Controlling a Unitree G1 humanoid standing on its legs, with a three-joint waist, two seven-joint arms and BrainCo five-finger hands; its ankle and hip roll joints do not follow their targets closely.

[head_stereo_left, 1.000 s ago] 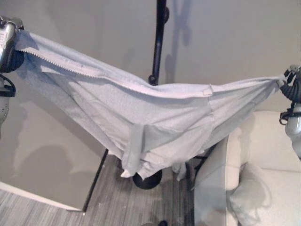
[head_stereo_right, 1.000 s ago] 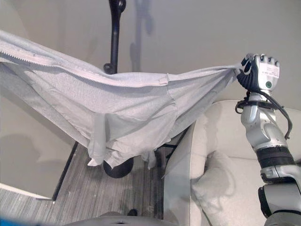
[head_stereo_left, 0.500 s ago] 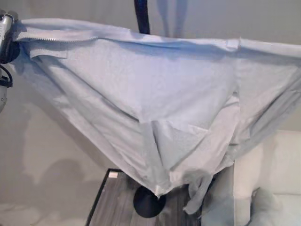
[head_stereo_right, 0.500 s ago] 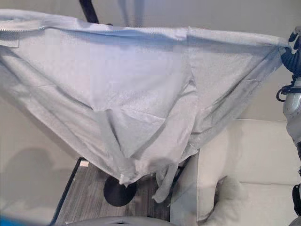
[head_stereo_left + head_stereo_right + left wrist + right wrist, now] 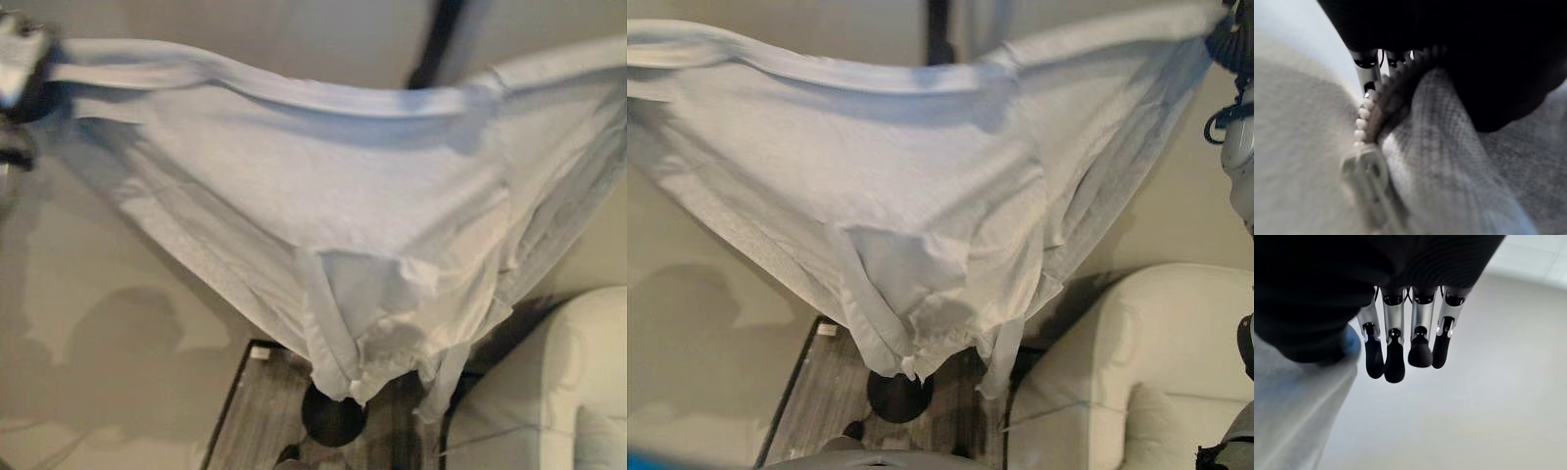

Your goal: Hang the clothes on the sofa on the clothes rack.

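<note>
Pale grey zip-up garment (image 5: 323,225) hangs stretched in the air between both raised hands, sagging in the middle in front of the black rack pole (image 5: 939,29) and above its round base (image 5: 899,397). Left hand (image 5: 22,69) clamps the zipper edge (image 5: 1364,127), fingers curled over the cloth. Right hand (image 5: 1227,39) holds the opposite end between thumb and palm with fingers straight; white sofa (image 5: 1136,343) stands below it.

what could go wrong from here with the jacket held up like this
The jacket sags low in the middle between the left robot hand and the right robot hand, so it might drag against the rack pole rather than clear it. It also screens most of the rack, so aiming may be off.
</note>
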